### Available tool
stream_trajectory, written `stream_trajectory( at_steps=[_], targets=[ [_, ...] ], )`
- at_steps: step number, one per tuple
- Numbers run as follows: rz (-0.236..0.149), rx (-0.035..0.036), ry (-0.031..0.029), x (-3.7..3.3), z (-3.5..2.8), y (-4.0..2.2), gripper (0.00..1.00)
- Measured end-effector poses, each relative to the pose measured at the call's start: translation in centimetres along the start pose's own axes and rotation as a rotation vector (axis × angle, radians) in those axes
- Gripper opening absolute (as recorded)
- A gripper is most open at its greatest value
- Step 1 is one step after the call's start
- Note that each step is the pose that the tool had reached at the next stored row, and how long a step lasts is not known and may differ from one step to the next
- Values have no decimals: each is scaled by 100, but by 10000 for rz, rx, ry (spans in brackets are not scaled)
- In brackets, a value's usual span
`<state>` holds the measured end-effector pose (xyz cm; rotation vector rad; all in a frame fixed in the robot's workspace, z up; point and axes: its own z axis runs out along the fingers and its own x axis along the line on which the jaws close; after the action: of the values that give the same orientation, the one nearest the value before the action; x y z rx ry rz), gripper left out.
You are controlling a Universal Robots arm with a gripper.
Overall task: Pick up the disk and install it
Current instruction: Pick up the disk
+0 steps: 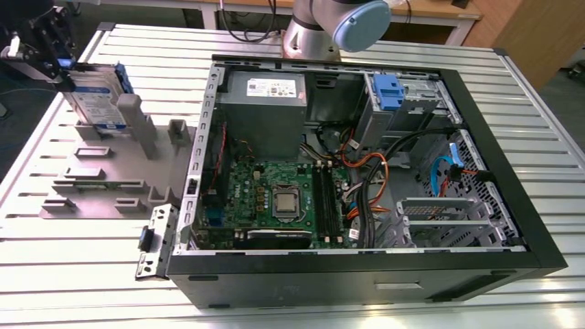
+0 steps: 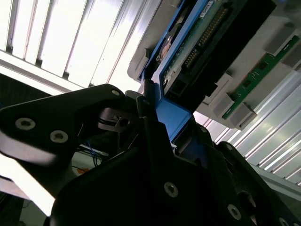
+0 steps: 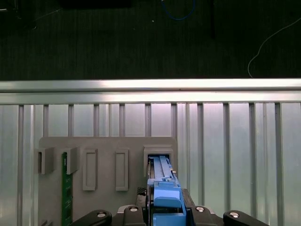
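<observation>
Near the counter's (image 1: 82,274) edge on the exterior view's left, the disk (image 1: 96,103) stands upright in the grey holder (image 1: 101,185). The open computer case (image 1: 366,274) sits just beside the holder. The claw (image 1: 64,75) is clamped on the disk's top edge.

One disk (image 1: 96,99). One gripper (image 1: 66,72). One arm (image 1: 333,24). One open computer case (image 1: 512,157), and inside it one grey power supply (image 1: 265,103), one green motherboard (image 1: 260,181) with one bare processor (image 1: 285,201), and one blue latch (image 1: 388,92) (the small one, up by the drive bay). One grey holder plate (image 1: 101,181) beside the case. Five upright pockets (image 3: 122,169) in a row on it, counted in the first wrist view, with one green circuit board (image 3: 66,193) among them. One slatted metal table (image 1: 82,267) under everything. Cables inside the case too tangled for a count.
</observation>
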<state>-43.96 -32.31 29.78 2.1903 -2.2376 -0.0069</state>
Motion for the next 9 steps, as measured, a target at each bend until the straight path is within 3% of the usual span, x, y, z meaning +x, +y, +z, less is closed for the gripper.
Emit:
stream_trajectory(
  at_steps=[9],
  targets=[
    [0,0,0,0,-23,0,36]
  ],
)
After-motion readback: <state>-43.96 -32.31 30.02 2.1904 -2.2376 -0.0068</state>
